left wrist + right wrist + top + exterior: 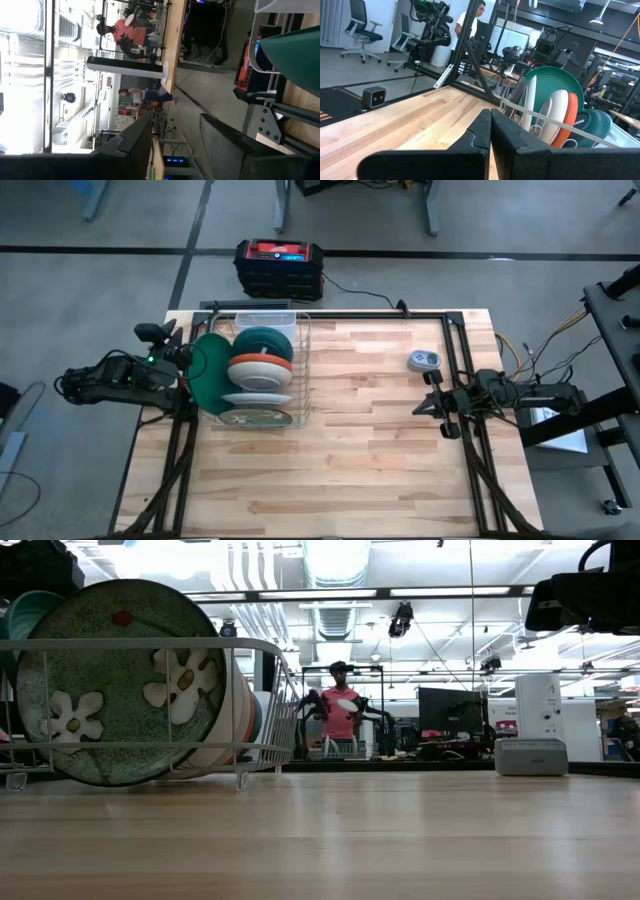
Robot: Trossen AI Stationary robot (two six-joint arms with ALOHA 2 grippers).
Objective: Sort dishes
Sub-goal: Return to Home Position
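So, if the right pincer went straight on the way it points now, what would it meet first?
Most likely the silver wire dish rack across the wooden table; the shut right pincer aims that way, though depth is unclear.

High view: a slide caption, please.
Dishes stand in the wire rack; left gripper beside it, right gripper near the grey device.

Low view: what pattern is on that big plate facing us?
The plate is speckled green with white flowers; clearest in low view.
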